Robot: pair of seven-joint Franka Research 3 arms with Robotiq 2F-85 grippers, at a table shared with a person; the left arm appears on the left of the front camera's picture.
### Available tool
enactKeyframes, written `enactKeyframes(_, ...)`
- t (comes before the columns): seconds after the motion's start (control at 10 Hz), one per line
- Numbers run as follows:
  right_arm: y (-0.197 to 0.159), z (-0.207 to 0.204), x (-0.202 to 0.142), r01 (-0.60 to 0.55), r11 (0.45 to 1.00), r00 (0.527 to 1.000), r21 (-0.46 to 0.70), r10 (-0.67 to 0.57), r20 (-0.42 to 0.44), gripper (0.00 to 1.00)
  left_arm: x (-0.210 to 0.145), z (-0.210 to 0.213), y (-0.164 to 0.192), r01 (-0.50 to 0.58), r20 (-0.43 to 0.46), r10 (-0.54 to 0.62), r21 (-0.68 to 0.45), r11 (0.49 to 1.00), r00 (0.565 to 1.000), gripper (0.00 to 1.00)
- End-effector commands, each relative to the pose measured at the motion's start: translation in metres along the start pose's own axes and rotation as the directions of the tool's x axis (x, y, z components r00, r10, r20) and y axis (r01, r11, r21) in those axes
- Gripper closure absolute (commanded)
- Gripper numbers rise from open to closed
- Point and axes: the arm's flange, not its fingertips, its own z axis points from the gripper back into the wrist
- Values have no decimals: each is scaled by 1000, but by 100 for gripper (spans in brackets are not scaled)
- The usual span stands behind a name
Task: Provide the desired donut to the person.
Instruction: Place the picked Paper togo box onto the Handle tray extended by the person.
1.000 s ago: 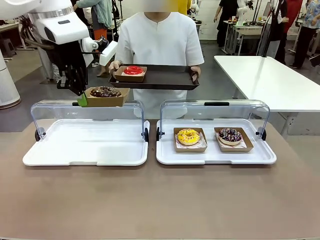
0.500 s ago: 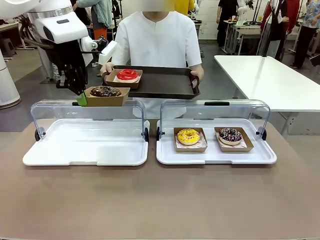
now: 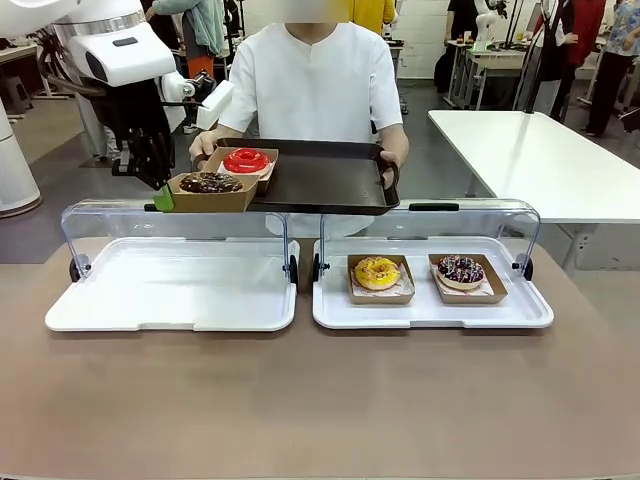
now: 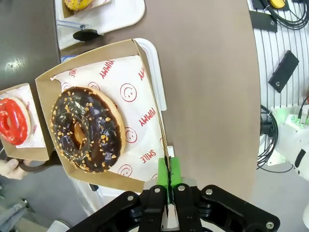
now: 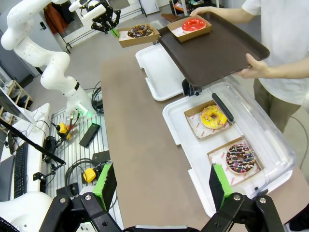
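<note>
My left gripper (image 3: 161, 197) hangs above the far edge of the left case, shut on the side wall of a brown cardboard box (image 3: 212, 196). In that box lies a chocolate donut with nut crumbs (image 3: 210, 183). In the left wrist view the green pads (image 4: 175, 173) pinch the box wall (image 4: 153, 126) beside the chocolate donut (image 4: 87, 128). The person (image 3: 316, 75) in a white shirt holds a dark tray (image 3: 330, 178) right next to this box. On the tray sits a red donut (image 3: 246, 160) in its own box. My right gripper (image 5: 161, 186) stands open over the table, holding nothing.
The left white case (image 3: 175, 290) holds nothing and its clear lid is raised. The right case (image 3: 430, 310) holds a yellow donut (image 3: 377, 272) and a dark sprinkled donut (image 3: 460, 269). A white table (image 3: 540, 160) stands at the far right.
The person has lowered the dark tray and shifted it left, bringing it up against the box I hold. My left gripper has hardly moved.
</note>
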Motion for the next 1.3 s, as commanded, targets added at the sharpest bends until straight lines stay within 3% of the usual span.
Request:
enactKeyframes(0.0,0,-1,0,-6,1000,1000,6,6,7,0,2,2,-2,-14,-3,14,6,1000,1000,100)
enactKeyframes(0.5,0,-1,0,-6,1000,1000,6,6,7,0,0,0,0,0,0,0,0,1000,1000,99)
enactKeyframes(0.7,0,-1,0,-6,1000,1000,6,6,7,0,28,8,-34,-89,51,84,118,989,995,99)
enactKeyframes(0.9,0,-1,0,-6,1000,1000,6,6,7,0,60,48,40,4,-12,-2,169,986,1000,99)
enactKeyframes(1.2,0,-1,0,-6,1000,1000,6,6,7,0,111,34,84,11,-13,-8,206,978,1000,99)
